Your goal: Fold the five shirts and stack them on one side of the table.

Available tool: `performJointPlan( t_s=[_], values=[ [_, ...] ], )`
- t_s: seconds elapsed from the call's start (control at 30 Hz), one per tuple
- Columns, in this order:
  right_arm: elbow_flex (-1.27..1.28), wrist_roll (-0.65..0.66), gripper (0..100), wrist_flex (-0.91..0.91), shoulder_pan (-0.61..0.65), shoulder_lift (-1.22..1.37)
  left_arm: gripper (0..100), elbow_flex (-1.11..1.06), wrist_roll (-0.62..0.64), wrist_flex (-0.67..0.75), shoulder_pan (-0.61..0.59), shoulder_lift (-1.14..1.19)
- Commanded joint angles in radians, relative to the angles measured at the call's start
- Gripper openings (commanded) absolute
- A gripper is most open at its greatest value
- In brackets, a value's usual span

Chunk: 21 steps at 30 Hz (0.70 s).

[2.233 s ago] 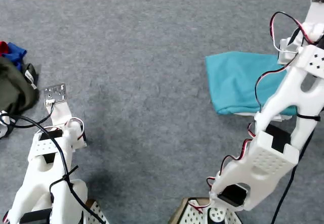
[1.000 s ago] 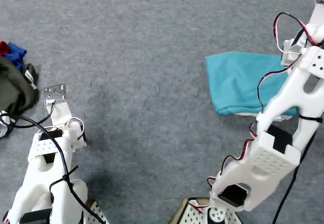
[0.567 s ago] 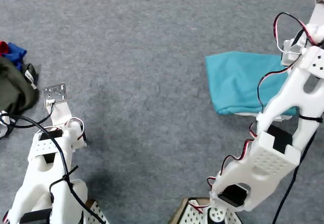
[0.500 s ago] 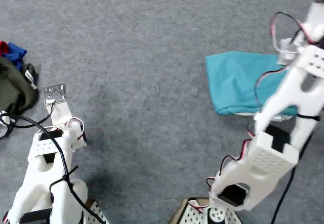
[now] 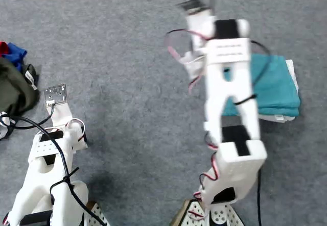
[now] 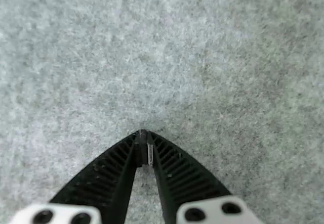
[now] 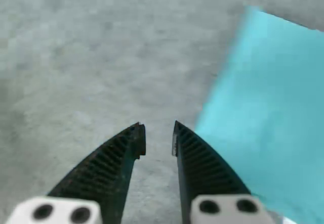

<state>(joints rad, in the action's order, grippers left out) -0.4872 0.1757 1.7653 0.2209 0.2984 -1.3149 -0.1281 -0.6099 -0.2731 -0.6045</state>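
Right arm swung from the right edge to mid-table. Left gripper (image 6: pixel 143 142) sat closed on felt. Right gripper (image 7: pixel 157 133), narrow gap, empty, hung near the folded teal shirt (image 5: pixel 276 85) at table right; a low pass could have dragged its fold undone. Arm hid the shirt's left part; unfolded pile (image 5: pixel 13 80) was cut off far left.

Folded teal shirt (image 5: pixel 278 85): plain; white cloth edge (image 5: pixel 276 118) beneath. Mottled grey felt table cover (image 5: pixel 127 47). White plastic right arm (image 5: pixel 230 83) and left arm (image 5: pixel 48 170); black ribbed gripper fingers (image 7: pixel 116 158). Dark olive cloth (image 5: pixel 13 91); red-and-blue cloth (image 5: pixel 13 52).
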Motion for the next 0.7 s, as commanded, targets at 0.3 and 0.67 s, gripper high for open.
performJointPlan(
  t_s=[0.3, 0.67],
  values=[
    [-0.028, -0.005, 10.3, 0.014, 0.321, -0.071, 2, 0.018, -0.005, 0.003, 0.009, -0.010],
    [-0.108, -0.005, 10.3, -0.005, 0.383, -0.064, 2, 0.623, -0.005, 0.011, -0.496, 0.005]
  ],
)
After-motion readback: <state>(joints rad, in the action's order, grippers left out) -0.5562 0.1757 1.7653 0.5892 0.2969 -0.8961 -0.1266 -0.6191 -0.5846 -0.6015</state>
